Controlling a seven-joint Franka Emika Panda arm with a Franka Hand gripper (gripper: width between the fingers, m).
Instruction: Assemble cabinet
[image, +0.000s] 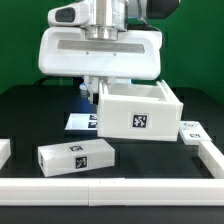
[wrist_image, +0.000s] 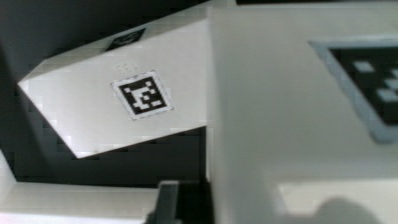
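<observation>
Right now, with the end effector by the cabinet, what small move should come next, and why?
Probably lower it a little. The end effector is shut, raised above the table at the cabinet's left side, apparently holding its thin wall, while the long white block lies loose, apart from the cabinet.

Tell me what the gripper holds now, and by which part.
The cabinet, as far as I can tell: the gripper is shut, with a wall of the cabinet between its fingers.
</observation>
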